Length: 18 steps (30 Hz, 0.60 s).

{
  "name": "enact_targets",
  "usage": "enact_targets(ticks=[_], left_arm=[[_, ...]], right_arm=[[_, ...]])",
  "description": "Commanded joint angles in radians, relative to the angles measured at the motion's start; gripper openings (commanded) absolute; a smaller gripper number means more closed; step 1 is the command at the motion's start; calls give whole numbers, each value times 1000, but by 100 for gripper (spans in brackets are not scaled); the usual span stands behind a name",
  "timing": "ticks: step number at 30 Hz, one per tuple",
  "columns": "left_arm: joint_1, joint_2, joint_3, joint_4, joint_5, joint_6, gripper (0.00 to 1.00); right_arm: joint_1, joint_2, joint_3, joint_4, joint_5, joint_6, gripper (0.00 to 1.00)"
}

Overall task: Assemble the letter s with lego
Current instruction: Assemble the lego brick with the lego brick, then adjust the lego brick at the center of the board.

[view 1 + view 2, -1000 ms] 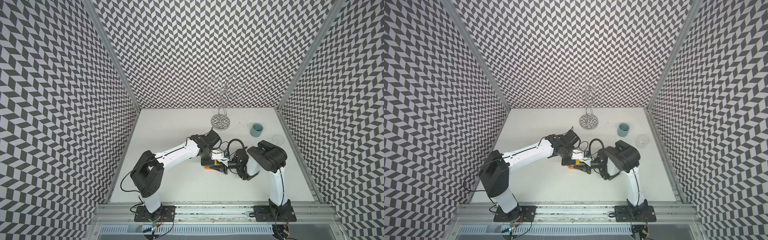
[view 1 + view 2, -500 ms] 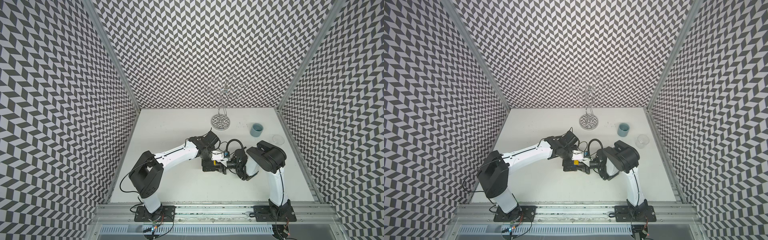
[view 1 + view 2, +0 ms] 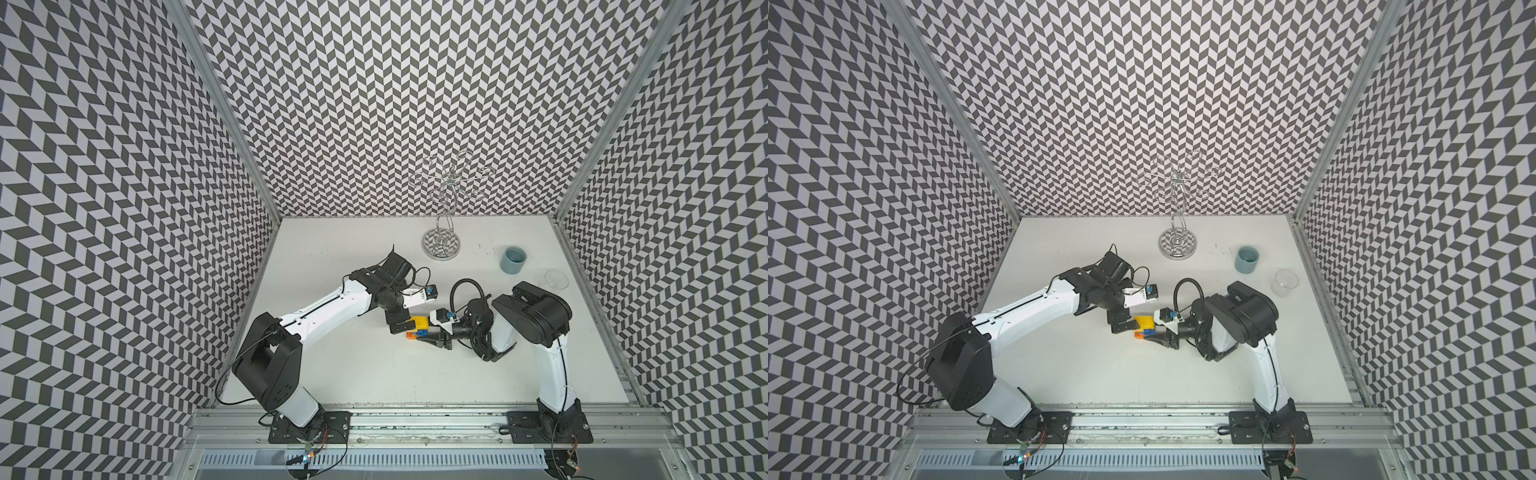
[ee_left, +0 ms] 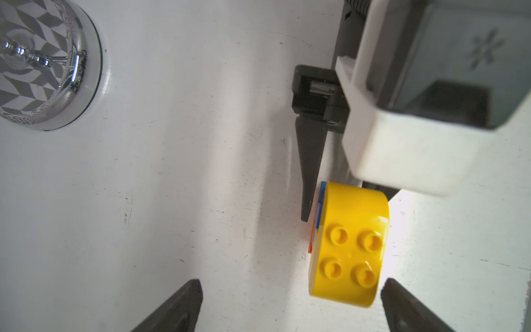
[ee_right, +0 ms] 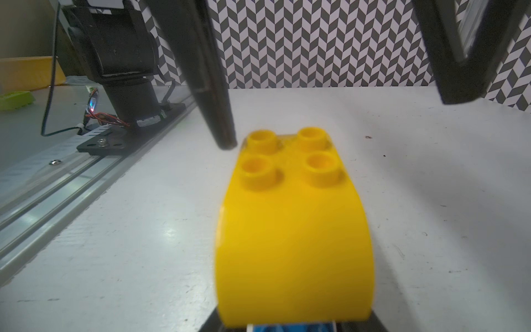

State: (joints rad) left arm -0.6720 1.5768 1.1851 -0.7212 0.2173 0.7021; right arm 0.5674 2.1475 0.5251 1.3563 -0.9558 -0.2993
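Left gripper (image 4: 291, 284) gapes wide, holding nothing, 1 finger (image 5: 212, 86) just beside the yellow brick (image 4: 349, 247) of the letter s (image 3: 419, 324), at the middle of the table (image 3: 374, 374). Right gripper (image 3: 428, 334) flanks its blue brick (image 5: 290, 327); whether it clamps, I cannot tell.

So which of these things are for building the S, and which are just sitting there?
For the job:
- yellow lego brick
- blue lego brick
- orange lego brick

Just lying about:
- blue-grey cup
- clear cup
- chrome wire stand
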Motion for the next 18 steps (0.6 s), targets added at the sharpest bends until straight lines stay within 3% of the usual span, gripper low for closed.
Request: enact_targets(ticks=[1, 12, 18], left_arm=[[23, -44, -12, 39, 38, -37, 99], [116, -141, -72, 114, 93, -123, 99], [157, -190, -114, 150, 116, -147, 99]], right_arm=[[5, -3, -20, 12, 10, -17, 49], [-4, -21, -28, -36, 18, -17, 48], [-8, -12, -40, 0, 19, 9, 39]])
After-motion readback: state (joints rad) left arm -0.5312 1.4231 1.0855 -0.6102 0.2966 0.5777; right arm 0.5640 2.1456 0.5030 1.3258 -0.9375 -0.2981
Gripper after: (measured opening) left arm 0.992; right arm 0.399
